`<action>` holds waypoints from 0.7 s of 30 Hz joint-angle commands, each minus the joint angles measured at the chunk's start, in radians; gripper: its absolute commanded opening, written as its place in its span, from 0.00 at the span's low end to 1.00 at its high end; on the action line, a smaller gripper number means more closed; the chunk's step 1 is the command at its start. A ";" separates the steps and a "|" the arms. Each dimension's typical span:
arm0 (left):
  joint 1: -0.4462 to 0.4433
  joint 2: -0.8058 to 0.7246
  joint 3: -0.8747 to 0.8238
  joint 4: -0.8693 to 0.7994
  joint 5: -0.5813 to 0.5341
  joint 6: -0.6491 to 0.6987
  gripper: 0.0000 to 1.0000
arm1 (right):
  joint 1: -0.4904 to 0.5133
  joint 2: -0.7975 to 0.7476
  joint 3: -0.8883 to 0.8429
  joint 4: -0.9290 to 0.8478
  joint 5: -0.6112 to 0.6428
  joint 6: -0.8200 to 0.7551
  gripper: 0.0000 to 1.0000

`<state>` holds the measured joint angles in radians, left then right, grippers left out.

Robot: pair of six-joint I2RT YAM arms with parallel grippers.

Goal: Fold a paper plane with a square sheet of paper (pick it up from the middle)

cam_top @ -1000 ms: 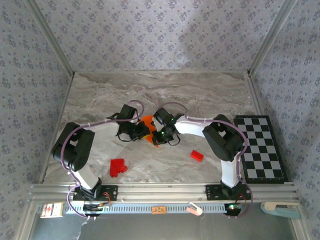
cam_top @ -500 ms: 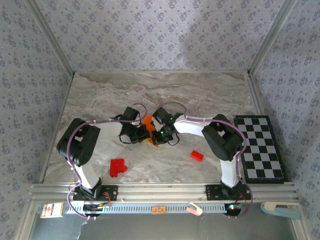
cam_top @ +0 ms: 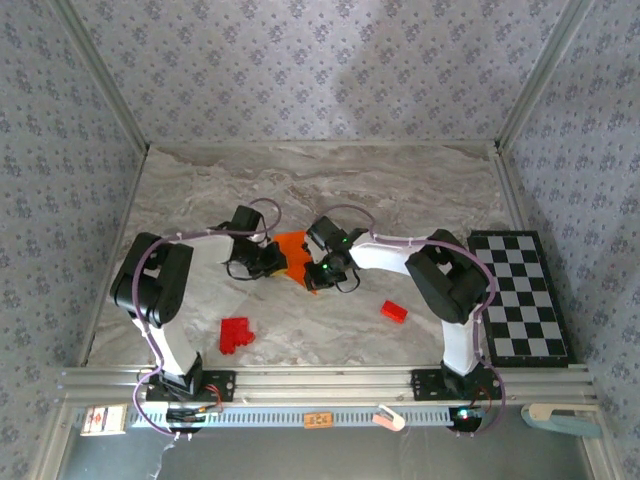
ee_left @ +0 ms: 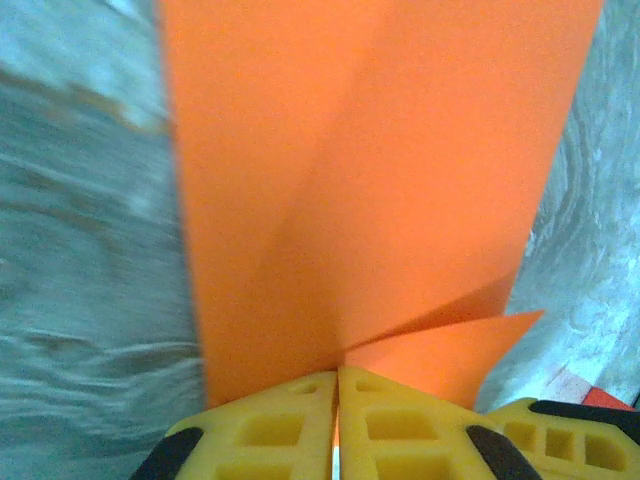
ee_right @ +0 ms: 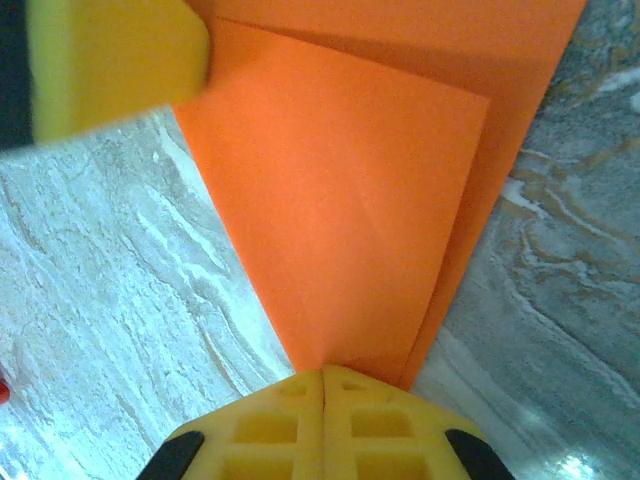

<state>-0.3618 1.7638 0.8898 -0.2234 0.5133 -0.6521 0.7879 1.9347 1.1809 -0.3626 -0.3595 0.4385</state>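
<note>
The orange sheet of paper (cam_top: 292, 245) lies between my two grippers near the table's middle. It is creased and folded over itself in layers. My left gripper (cam_top: 274, 259) is shut on its left edge; in the left wrist view the paper (ee_left: 370, 180) fans out from the closed yellow fingertips (ee_left: 337, 375). My right gripper (cam_top: 319, 272) is shut on the sheet's lower pointed end. In the right wrist view two layers (ee_right: 350, 200) taper into the jaws (ee_right: 322, 375), and a left finger (ee_right: 110, 60) shows at top left. A paper plane is being folded from the sheet.
A cluster of red blocks (cam_top: 236, 333) lies near the front left and a single red block (cam_top: 394, 312) front right of centre. A chequered board (cam_top: 520, 297) lies along the right edge. Patterned walls close in the marbled table (cam_top: 400, 190).
My left gripper has drawn back to the left, and more of the orange paper shows stretched between the grippers. The right gripper has barely moved.
</note>
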 commanded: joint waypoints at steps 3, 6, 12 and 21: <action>0.093 0.027 0.022 -0.102 -0.163 0.094 0.10 | -0.003 0.063 -0.078 -0.174 0.099 0.023 0.04; 0.101 0.005 0.048 -0.134 -0.168 0.110 0.10 | -0.001 0.056 -0.074 -0.162 0.091 0.030 0.04; 0.101 -0.091 0.095 -0.173 -0.148 0.081 0.12 | 0.003 0.023 -0.032 -0.115 0.067 0.042 0.05; 0.115 -0.322 0.035 -0.141 -0.185 -0.075 0.42 | -0.009 -0.170 0.036 0.079 0.076 0.132 0.25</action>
<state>-0.2596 1.4979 0.9512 -0.3630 0.3550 -0.6704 0.7845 1.8553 1.1828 -0.3431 -0.3210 0.5224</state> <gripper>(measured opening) 0.396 0.238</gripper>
